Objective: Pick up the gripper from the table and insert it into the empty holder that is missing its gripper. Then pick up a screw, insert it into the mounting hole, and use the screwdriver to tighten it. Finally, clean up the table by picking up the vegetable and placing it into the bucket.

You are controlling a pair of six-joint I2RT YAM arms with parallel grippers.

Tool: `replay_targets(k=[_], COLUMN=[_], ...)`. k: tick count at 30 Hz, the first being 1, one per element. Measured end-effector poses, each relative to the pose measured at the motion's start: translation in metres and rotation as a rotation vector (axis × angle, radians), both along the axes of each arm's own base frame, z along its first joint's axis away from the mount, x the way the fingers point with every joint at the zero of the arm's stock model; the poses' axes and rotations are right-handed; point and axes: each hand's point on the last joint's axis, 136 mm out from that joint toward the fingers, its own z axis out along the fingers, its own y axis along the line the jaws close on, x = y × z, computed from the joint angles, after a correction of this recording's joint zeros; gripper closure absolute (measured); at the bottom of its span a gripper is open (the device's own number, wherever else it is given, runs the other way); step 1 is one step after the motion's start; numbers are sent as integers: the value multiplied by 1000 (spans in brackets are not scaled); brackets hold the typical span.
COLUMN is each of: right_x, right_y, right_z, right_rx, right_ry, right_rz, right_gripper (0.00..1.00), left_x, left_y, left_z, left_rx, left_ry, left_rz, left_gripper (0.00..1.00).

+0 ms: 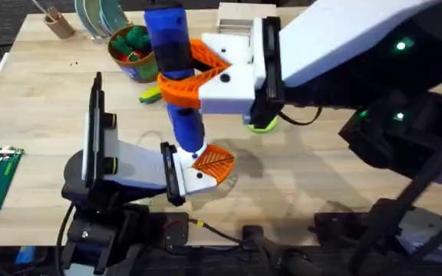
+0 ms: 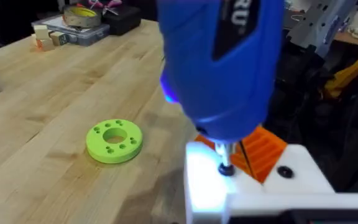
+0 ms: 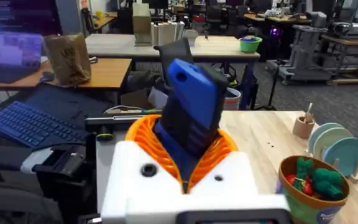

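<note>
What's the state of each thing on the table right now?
screwdriver: upright, clamped in the right gripper, tip down on the holder
orange gripper pad: seated in the holder
vegetable: lying on the table, outside the bucket
bucket: upright, green and red toys inside
green disc: flat on the table

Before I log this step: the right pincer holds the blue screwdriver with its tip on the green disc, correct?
Not quite. The right pincer does hold the blue screwdriver, but the left wrist view shows its tip on the white holder; the green disc lies apart on the table.
</note>
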Motion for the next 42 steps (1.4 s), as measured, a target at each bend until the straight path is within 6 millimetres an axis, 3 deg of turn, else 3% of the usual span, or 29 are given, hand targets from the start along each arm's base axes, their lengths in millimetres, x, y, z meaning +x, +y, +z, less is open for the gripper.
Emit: replay_targets(k=[31,36,42], right_x=[1,-1,3], right_y=[1,-6,-29], right_z=[-5,20,49], right_rx=[-17,70,141], right_ry=[17,-71,-153], right_rz=[0,-8,-63], right_gripper=[973,973,973], left_x=[0,0,0], left_y=[0,0,0], left_z=[0,0,0], left_rx=[0,0,0], left_ry=[0,0,0], left_rz=[2,2,2], left_gripper=[997,997,997])
